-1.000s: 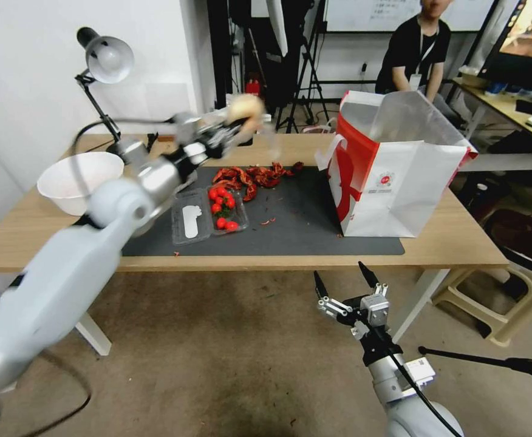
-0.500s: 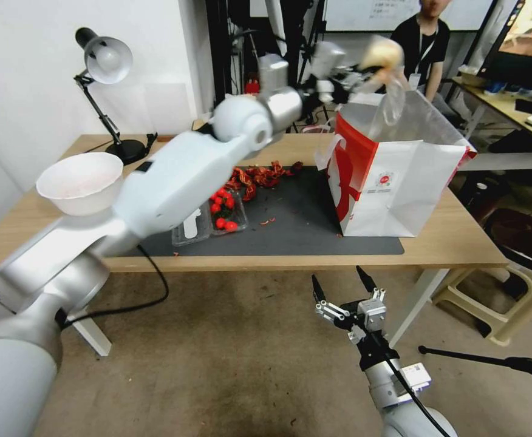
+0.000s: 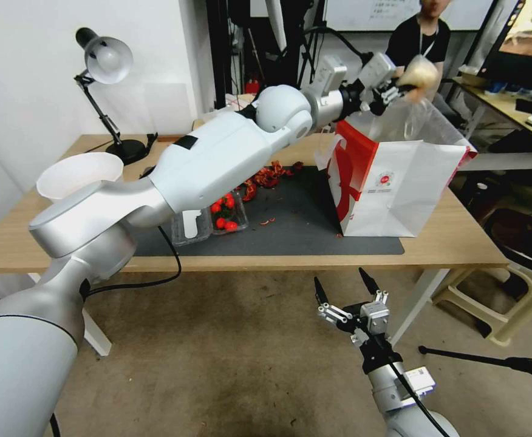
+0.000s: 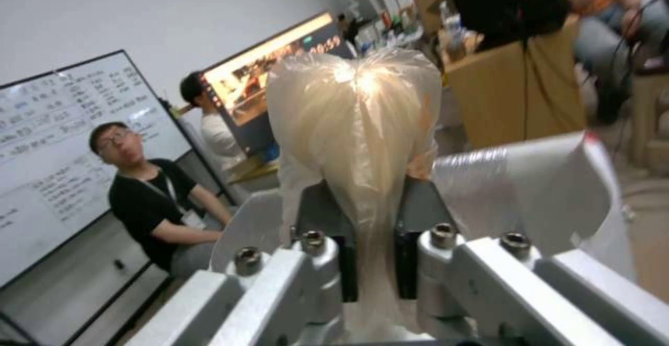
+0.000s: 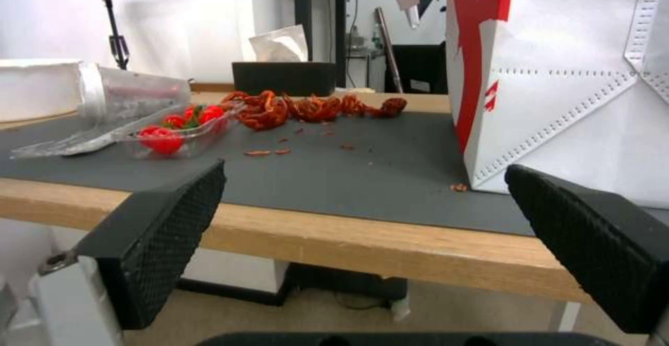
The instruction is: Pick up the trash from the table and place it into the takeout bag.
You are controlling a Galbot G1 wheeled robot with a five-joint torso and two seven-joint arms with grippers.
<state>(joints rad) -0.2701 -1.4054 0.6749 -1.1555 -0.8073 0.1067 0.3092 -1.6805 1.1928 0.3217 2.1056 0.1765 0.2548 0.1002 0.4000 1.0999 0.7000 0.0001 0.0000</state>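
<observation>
Bag transfer nearly done: left gripper (image 3: 402, 90), clamped on the clear bag with beige lump (image 3: 419, 74), has swung from mid-table to above the takeout bag (image 3: 399, 182) mouth, so release looks next. Right gripper (image 3: 345, 290) idles spread wide, below the takeout bag.

Hidden behind the left arm (image 3: 217, 158): much of the clear tray (image 3: 208, 221) and white bowl (image 3: 78, 173). Partly hidden behind the left gripper: takeout bag (image 5: 578, 74) top. Unclear: contents of the clear bag (image 4: 355, 126).
</observation>
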